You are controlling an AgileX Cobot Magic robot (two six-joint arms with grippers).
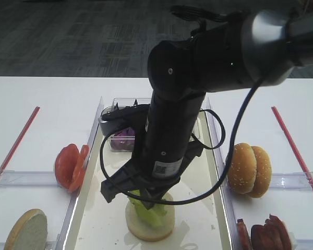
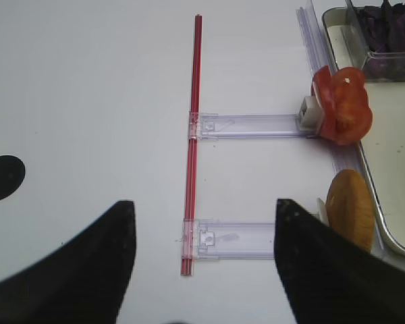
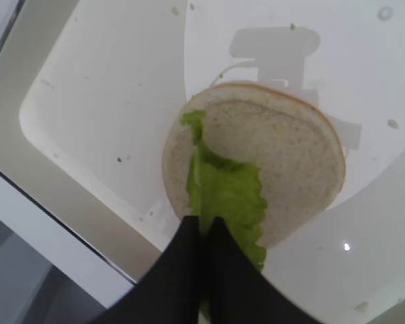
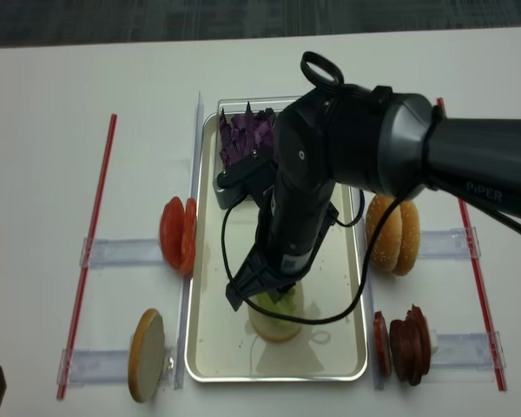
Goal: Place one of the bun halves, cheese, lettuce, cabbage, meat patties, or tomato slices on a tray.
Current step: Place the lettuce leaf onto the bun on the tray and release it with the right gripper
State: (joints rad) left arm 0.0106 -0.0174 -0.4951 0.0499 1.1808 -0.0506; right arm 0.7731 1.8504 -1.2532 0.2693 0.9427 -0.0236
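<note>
On the silvery tray (image 4: 352, 347) a pale cream bun half (image 3: 290, 155) carries bright green lettuce (image 3: 233, 196). The fingers (image 3: 179, 270) over it are black. Purple cabbage (image 4: 243, 135) fills the tray's far end. Left of the tray stand red tomato slices (image 4: 178, 234); right of it, golden speckled buns (image 1: 249, 169) and dark reddish-brown patties (image 4: 408, 334). The bench (image 2: 88, 101) is white with red stripes (image 2: 192, 148).

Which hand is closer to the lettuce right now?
Right. The right hand is shut on the lettuce over the bun half; the left hand hangs open, far off the tray.

White table (image 4: 52, 104) under tray (image 4: 204, 347)
</note>
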